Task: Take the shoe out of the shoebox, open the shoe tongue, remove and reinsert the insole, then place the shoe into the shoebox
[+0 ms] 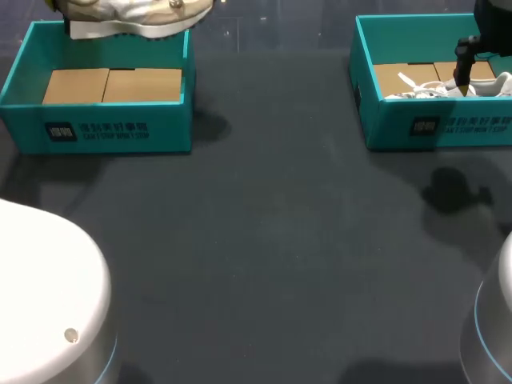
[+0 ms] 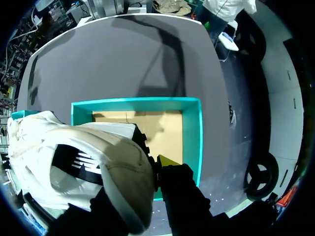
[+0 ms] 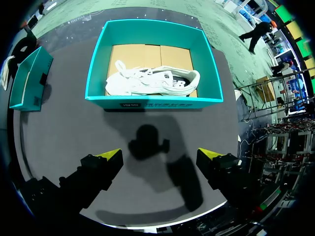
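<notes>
A beige-and-white shoe (image 2: 74,167) with black stripes hangs above the left teal shoebox (image 2: 194,137), whose cardboard floor is bare. My left gripper (image 2: 153,169) is shut on the shoe's heel end; one yellow tip shows outside it and the other is hidden. In the head view this shoe (image 1: 132,18) sits at the top edge over the left shoebox (image 1: 96,132). A white shoe (image 3: 152,81) lies on its side in the right shoebox (image 3: 152,103). My right gripper (image 3: 160,160) hangs open and empty, high over the table in front of that box.
Both boxes stand along the table's far side, the right shoebox (image 1: 448,128) at the far right. The dark table (image 1: 264,240) stretches between and before them. My arms' white bases (image 1: 48,304) flank the near edge.
</notes>
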